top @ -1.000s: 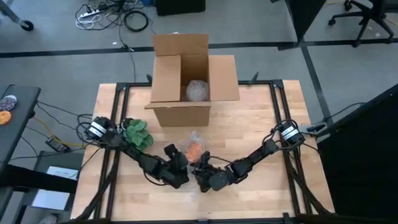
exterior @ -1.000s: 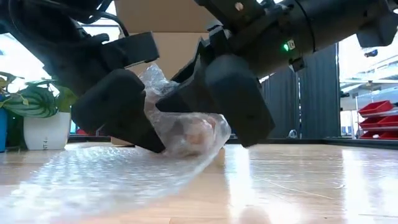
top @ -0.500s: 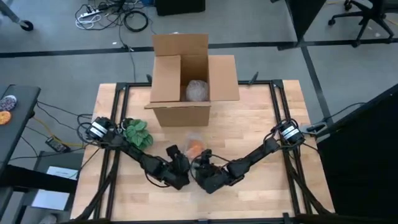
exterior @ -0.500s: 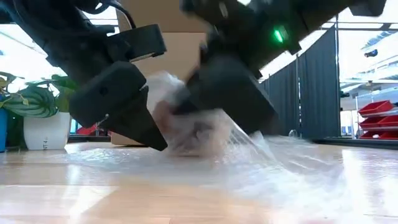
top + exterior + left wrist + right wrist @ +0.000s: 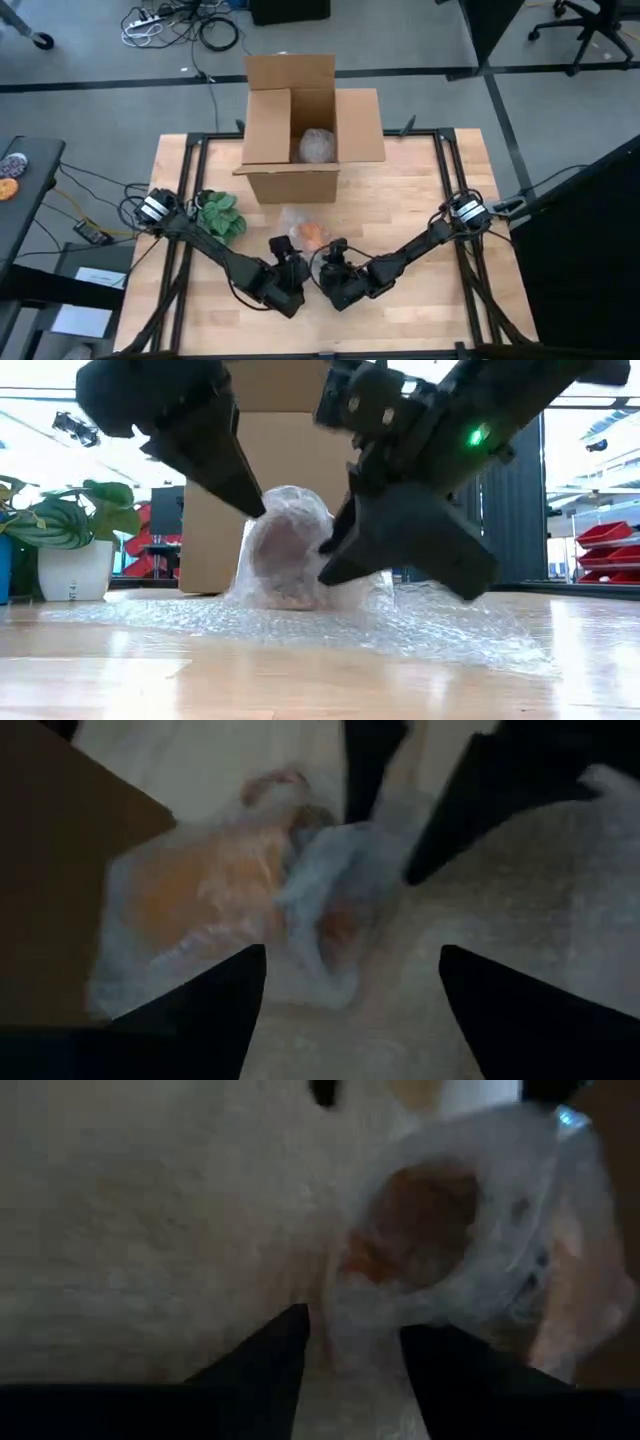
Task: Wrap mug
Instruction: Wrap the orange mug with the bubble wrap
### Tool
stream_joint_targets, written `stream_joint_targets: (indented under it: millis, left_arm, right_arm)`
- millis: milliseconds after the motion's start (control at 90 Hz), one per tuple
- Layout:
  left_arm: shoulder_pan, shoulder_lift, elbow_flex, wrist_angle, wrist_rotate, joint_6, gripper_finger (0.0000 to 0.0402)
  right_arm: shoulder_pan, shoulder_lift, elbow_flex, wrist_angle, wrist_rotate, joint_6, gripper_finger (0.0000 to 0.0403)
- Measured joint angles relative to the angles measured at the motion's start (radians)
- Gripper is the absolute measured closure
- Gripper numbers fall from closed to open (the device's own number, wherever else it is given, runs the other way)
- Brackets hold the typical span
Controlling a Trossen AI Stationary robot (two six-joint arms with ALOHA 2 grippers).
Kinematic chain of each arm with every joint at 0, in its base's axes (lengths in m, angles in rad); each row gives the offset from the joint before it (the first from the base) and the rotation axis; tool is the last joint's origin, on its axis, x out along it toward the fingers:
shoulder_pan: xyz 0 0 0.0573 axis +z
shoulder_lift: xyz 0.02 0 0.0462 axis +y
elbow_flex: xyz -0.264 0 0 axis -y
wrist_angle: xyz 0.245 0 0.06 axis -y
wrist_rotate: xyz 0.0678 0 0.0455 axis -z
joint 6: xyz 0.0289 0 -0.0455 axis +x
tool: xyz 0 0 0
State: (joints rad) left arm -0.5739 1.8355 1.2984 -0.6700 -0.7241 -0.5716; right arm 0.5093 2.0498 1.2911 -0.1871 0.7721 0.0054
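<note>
Grippers had both backed off the bundle within the last second: a second earlier they were pressed in around the wrapped mug, and now the low view showed it standing free on the wooden table [image 5: 420, 200], its bubble wrap [image 5: 330, 625] draped over it and spread flat on the boards around its base. That suggested the fold-over was done and the loose skirt of wrap was yet to be gathered and tucked.

Largest on the table was the cardboard box [image 5: 310, 130], open at the top with its flaps standing, at the far edge; inside it lay one pale bubble-wrapped bundle [image 5: 318, 146], its contents not visible. A small potted plant [image 5: 221, 213] stood near the left edge of the table.

In front of the box, the orange mug [image 5: 311, 237] sat under the wrap, clear of the cardboard. The left gripper [image 5: 284, 262] was just beside it on the near side, its fingers spread apart and grasping nothing. The right gripper [image 5: 333, 262] was next to it; its wrist view showed a thin fold of the wrap running between its narrowly parted fingers [image 5: 268, 1360], but whether they pinched it I cannot tell
</note>
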Motion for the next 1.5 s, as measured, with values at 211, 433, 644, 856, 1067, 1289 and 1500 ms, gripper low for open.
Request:
stream_joint_targets:
  millis: [211,433,644,856,1067,1289,1500]
  left_arm:
    - [-0.002,0.001,0.012,0.009,-0.056,-0.004,0.0117]
    - [0.000,0.001,0.008,-0.003,-0.150,-0.036,0.0117]
    - [0.003,0.002,0.007,-0.006,-0.197,-0.042,0.0117]
    - [0.000,0.002,0.007,-0.093,-0.202,-0.099,0.0117]
    - [-0.011,0.002,-0.049,-0.184,-0.206,-0.272,0.0117]
    - [-0.002,0.003,-0.208,0.046,-0.159,-0.297,0.0117]
    - [0.026,0.003,-0.332,0.237,-0.141,-0.297,0.0117]
  right_arm:
    - [0.044,-0.098,0.000,-0.044,-0.036,0.037,0.0241]
    - [0.087,-0.219,0.001,-0.221,-0.043,0.071,0.0225]
    - [0.091,-0.259,0.001,-0.388,-0.033,0.041,0.0226]
    - [0.011,-0.258,-0.122,-0.481,0.051,0.038,0.0226]
    - [-0.094,-0.258,-0.284,-0.191,-0.010,-0.122,0.0227]
    - [-0.081,-0.255,-0.332,0.260,0.004,-0.480,0.0229]
    - [-0.051,-0.253,-0.326,0.247,0.051,-0.606,0.0229]
